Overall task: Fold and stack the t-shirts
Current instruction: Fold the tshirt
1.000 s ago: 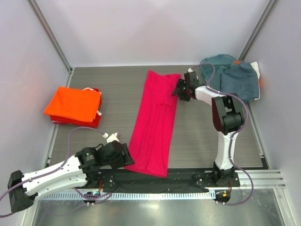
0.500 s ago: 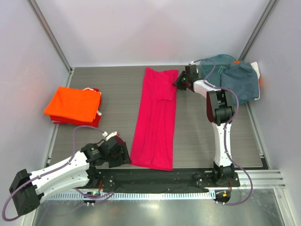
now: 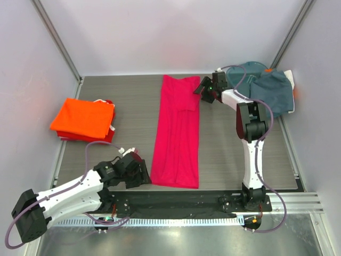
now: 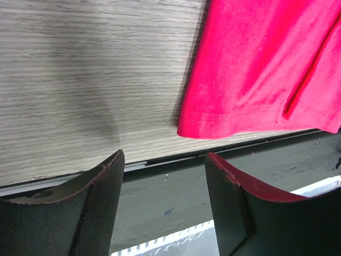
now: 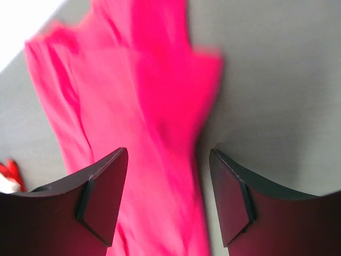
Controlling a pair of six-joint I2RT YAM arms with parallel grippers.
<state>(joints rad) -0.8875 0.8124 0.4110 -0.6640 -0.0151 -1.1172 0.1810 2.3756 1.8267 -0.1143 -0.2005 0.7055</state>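
The magenta-pink t-shirt (image 3: 178, 133) lies flat as a long narrow strip down the middle of the table. My left gripper (image 3: 145, 176) is open and empty just left of its near hem, whose corner shows in the left wrist view (image 4: 256, 69). My right gripper (image 3: 202, 92) is open and empty just right of the shirt's far end; the cloth (image 5: 133, 106) shows blurred between its fingers. The folded orange t-shirt (image 3: 83, 117) tops a stack at the left. Grey-blue t-shirts (image 3: 272, 90) lie heaped at the far right.
A red folded cloth (image 3: 88, 138) lies under the orange shirt. A teal basket rim (image 3: 241, 68) shows behind the grey-blue heap. The table's dark front rail (image 3: 202, 200) runs just below the pink shirt's hem. Metal frame posts stand at both back corners.
Both grippers stayed open by the pink shirt, and the right one shifted. The shirt has become straighter and now lies flat, its near hem squarer to the table edge.
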